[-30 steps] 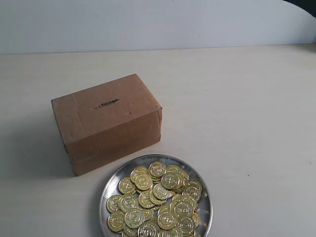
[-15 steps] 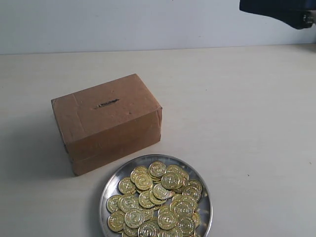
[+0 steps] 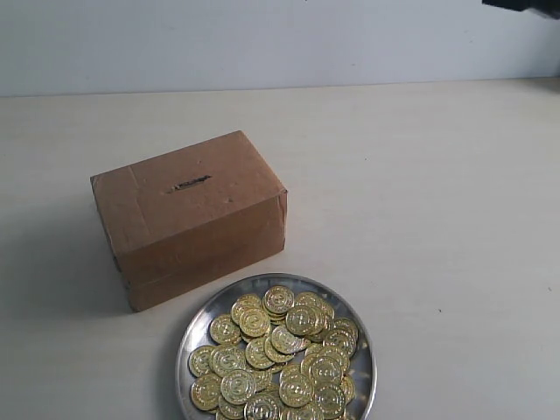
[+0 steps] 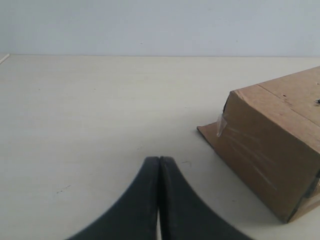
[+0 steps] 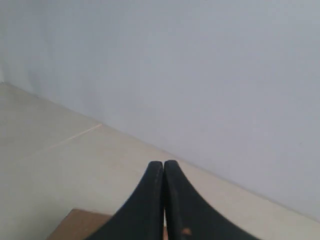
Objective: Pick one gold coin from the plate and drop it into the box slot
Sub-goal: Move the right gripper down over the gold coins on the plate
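Observation:
The brown cardboard box stands left of the middle, its dark slot on the top face. In front of it the shiny silver plate holds several gold coins. My left gripper is shut with nothing in it, low over the table beside the box. My right gripper is also shut and empty, raised high and facing the wall, with a corner of the box below it. Only a dark bit of the right arm shows at the exterior view's top right corner.
The light wooden table stretches around the box and plate. A pale wall rises behind the table's far edge.
The right arm's dark part swung into the top right of the exterior view, then pulled back up to just the corner. Box, plate and coins have not moved.

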Robot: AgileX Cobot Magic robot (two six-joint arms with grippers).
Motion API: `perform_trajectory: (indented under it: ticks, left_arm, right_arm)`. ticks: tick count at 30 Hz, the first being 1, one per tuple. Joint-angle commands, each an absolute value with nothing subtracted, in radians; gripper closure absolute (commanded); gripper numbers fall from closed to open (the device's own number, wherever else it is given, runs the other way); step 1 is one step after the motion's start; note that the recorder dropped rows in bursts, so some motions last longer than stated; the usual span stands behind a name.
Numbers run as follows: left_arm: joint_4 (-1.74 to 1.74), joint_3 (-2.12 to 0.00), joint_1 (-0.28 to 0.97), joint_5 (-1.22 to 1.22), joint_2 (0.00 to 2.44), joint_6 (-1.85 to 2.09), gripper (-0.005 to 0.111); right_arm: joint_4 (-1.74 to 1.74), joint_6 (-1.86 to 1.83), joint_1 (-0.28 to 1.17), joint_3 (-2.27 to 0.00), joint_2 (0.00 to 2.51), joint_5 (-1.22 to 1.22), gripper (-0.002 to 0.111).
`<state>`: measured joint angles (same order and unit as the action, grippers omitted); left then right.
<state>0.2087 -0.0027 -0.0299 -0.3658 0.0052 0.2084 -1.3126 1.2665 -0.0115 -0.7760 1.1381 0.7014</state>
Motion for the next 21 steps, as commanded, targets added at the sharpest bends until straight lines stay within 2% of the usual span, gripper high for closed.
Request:
perform_trajectory:
  ticks: [1,5,8,21]
  left_arm:
    - [0.216,0.0,-0.025,-0.357,0.0,0.206,0.107]
    - [0.216,0.0,-0.025,-0.357,0.0,0.206,0.107]
    - [0.216,0.0,-0.025,-0.357,0.0,0.206,0.107]
    - [0.216,0.0,-0.025,-0.357,0.0,0.206,0.107]
  right_arm:
    - [-0.884,0.928,0.071,-0.707,1.119,0.444,0.108]
    - [-0.598,0.548,0.214,-0.686,1.121,0.17,0.108]
    - [-0.469,0.375,0.311,-0.686,1.121,0.077,0.108]
    - [-0.399,0.252,0.566,-0.686,1.229,-0.086,0.108]
